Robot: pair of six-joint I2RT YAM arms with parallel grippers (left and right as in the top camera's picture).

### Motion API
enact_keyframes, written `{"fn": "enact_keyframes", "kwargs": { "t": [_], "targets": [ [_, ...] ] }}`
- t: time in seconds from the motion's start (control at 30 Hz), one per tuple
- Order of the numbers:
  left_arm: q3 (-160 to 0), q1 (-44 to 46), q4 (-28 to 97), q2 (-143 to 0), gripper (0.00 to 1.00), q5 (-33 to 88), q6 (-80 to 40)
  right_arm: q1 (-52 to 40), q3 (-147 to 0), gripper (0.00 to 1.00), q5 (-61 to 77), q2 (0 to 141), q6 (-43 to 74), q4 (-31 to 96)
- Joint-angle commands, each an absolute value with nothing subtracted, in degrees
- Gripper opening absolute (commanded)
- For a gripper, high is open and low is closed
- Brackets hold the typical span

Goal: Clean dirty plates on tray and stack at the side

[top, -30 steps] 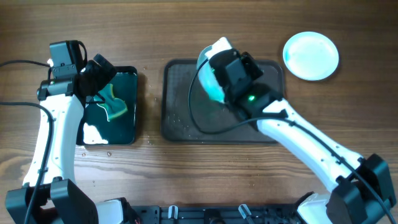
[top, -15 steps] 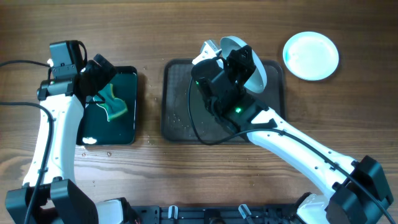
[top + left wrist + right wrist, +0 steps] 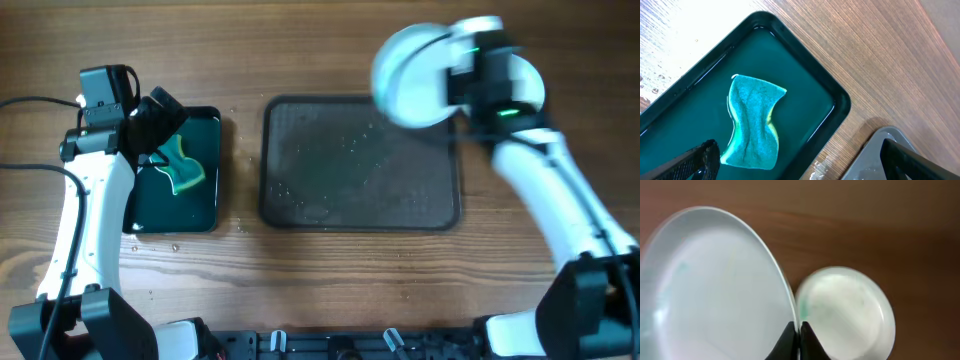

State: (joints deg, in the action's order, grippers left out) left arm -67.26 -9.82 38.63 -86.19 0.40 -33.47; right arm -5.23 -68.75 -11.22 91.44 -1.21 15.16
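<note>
My right gripper (image 3: 455,75) is shut on the rim of a white plate (image 3: 412,73) and holds it nearly flat in the air above the far right corner of the dark grey tray (image 3: 360,190). The tray holds no plates, only water drops. In the right wrist view the jaws (image 3: 800,330) pinch the held plate (image 3: 715,290), and another white plate (image 3: 845,312) lies on the wood below, to the right. My left gripper (image 3: 160,125) is open and empty above the green sponge (image 3: 183,165).
The sponge (image 3: 755,120) lies in a small glossy dark green tray (image 3: 837,102) holding water, left of the grey tray. A corner of the grey tray (image 3: 872,157) shows in the left wrist view. Bare wood surrounds both trays.
My right arm has lifted the plate off the grey tray and swung it up and to the right, toward the plate at the side. The left arm has not moved.
</note>
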Motion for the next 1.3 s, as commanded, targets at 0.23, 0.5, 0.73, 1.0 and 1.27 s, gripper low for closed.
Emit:
{"fn": "enact_keyframes", "kwargs": {
  "t": [0.23, 0.5, 0.73, 1.0, 1.27],
  "targets": [
    [-67.8, -9.9, 38.7, -86.4, 1.00, 1.0, -33.2, 21.5, -69.4, 0.04, 11.4, 105.0, 22.9, 7.9],
    [-67.8, -9.9, 38.7, -86.4, 1.00, 1.0, -33.2, 21.5, -69.4, 0.05, 11.5, 112.4, 26.1, 3.5],
    [-67.8, -9.9, 38.7, -86.4, 1.00, 1.0, -33.2, 21.4, -69.4, 1.00, 10.9, 108.3, 26.5, 7.5],
    [-67.8, -9.9, 38.7, -86.4, 1.00, 1.0, -33.2, 21.4, -69.3, 1.00, -1.1, 86.5, 30.1, 28.0],
    [-67.8, -9.9, 38.7, -86.4, 1.00, 1.0, -33.2, 18.4, -65.9, 1.00, 6.4, 67.7, 30.1, 45.2]
  ]
}}
